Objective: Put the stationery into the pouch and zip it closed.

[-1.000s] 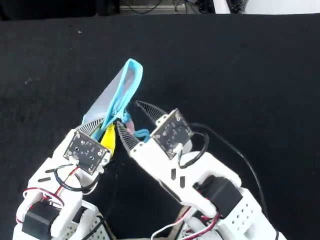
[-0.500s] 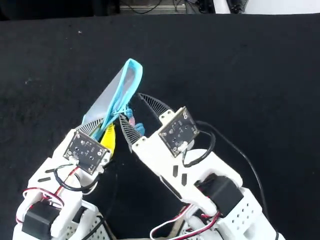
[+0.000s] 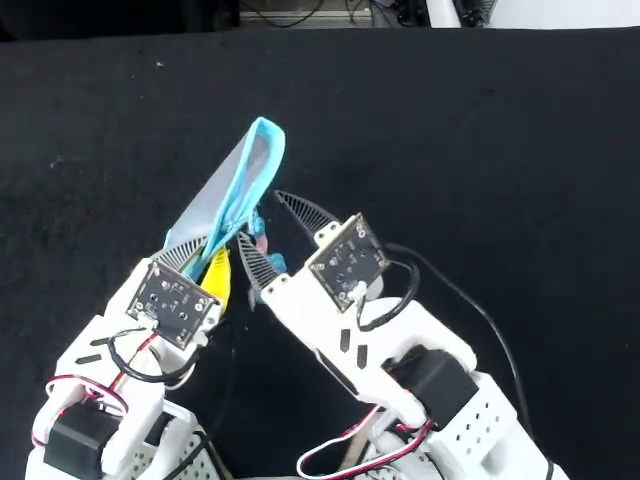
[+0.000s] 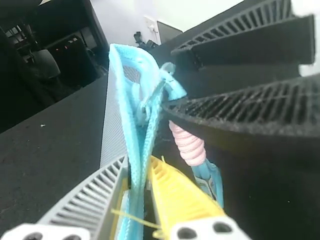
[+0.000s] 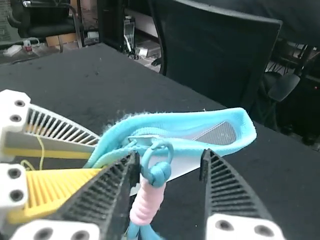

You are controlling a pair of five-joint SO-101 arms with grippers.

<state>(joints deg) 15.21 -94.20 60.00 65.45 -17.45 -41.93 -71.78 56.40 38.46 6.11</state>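
The pouch (image 3: 237,183), grey mesh with a light blue zip edge, stands on its edge above the black table. My left gripper (image 3: 215,256), with one grey and one yellow jaw, is shut on the pouch's near end (image 4: 131,165). A pink corded zip pull (image 3: 262,241) with a blue loop hangs from the zip beside that grip. My right gripper (image 3: 260,228) has black ribbed jaws and is open. The pull (image 5: 146,200) hangs between its jaws, close to one of them, and the pouch (image 5: 210,131) lies just beyond. In the left wrist view the pull (image 4: 187,145) sits under a black jaw.
The black cloth-covered table (image 3: 480,150) spreads wide to the far side and right of the arms. Cables (image 3: 290,12) run along its far edge. A dark chair (image 5: 215,55) stands in the room behind the table.
My right gripper shifted slightly around the zip pull. The left gripper and the pouch have kept still.
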